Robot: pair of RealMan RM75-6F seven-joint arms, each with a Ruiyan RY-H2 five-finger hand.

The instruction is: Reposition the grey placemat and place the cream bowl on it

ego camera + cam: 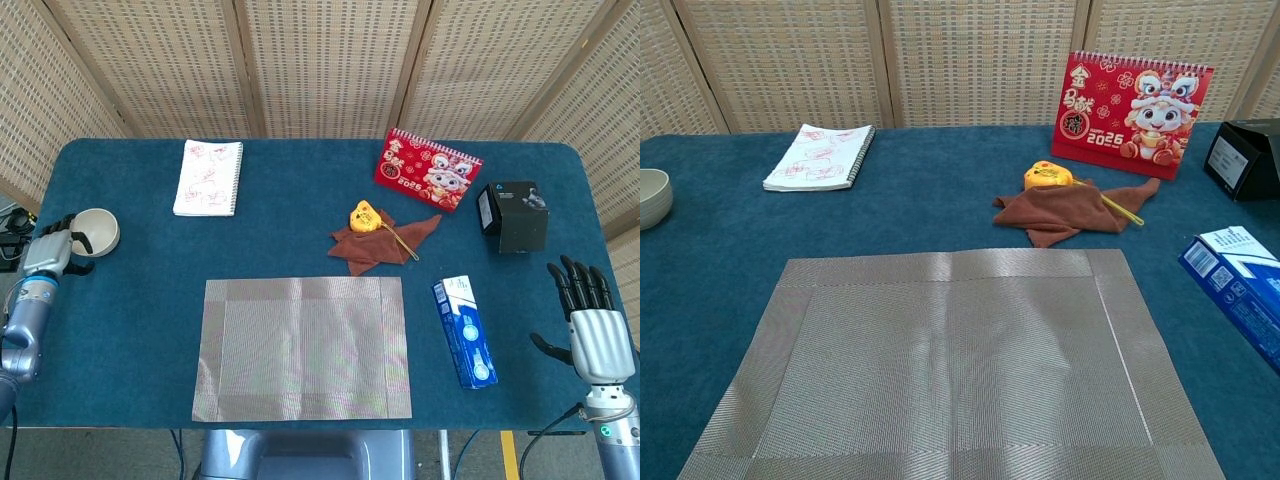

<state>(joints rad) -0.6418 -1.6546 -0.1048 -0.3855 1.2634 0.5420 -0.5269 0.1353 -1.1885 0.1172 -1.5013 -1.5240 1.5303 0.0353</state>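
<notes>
The grey placemat (305, 347) lies flat at the table's front centre; in the chest view the placemat (950, 370) fills the foreground. The cream bowl (99, 230) stands upright near the table's left edge, and only part of the bowl (652, 197) shows at the left border of the chest view. My left hand (52, 252) is at the bowl's left side, its fingers reaching the rim; whether they grip it is unclear. My right hand (594, 335) hovers at the front right corner, fingers spread, holding nothing.
A spiral notepad (209, 177) lies at the back left. A red desk calendar (427, 168), a black box (513, 215), a brown cloth with a yellow toy (378, 236) and a blue carton (464, 331) occupy the right half.
</notes>
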